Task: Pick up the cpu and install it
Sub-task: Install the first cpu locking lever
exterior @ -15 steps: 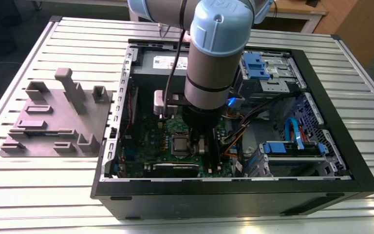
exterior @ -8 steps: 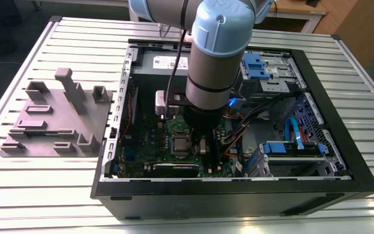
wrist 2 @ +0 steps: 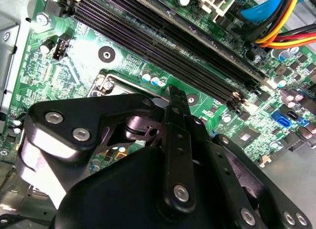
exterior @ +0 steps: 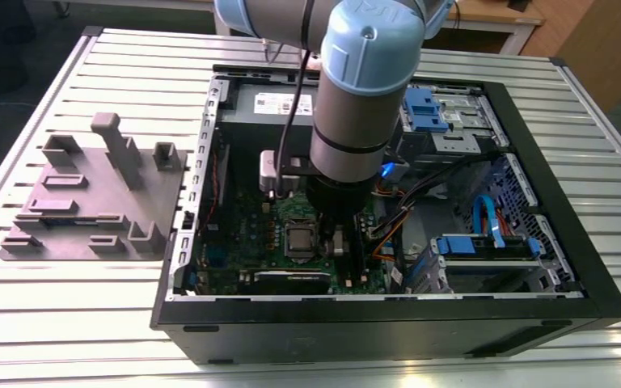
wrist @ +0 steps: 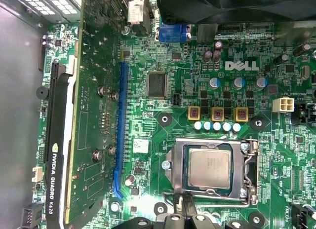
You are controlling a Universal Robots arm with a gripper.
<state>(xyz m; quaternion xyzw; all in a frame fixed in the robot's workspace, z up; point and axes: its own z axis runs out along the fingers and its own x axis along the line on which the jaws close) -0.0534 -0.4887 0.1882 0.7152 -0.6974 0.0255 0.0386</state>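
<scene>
We see a green motherboard (wrist: 207,115) carrying a silvery-grey cpu (wrist: 209,169) inside a silver socket frame (wrist: 170,165), a long blue slot (wrist: 118,135) and black memory slots (wrist 2: 163,36). The case (exterior: 397,323) is black, with blue drive latches (exterior: 483,244) and orange and yellow cables (wrist 2: 289,39). The arm (exterior: 359,89) shows pale blue and grey, the pincer (wrist 2: 170,98) glossy black, the fixture (exterior: 90,202) grey, the table (exterior: 52,323) ribbed silver.

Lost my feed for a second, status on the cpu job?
Gripper low over the motherboard, at the socket frame edge. Cpu lying flat in the socket, frame closed over it. Graphics card standing alongside, apart from the socket.
</scene>
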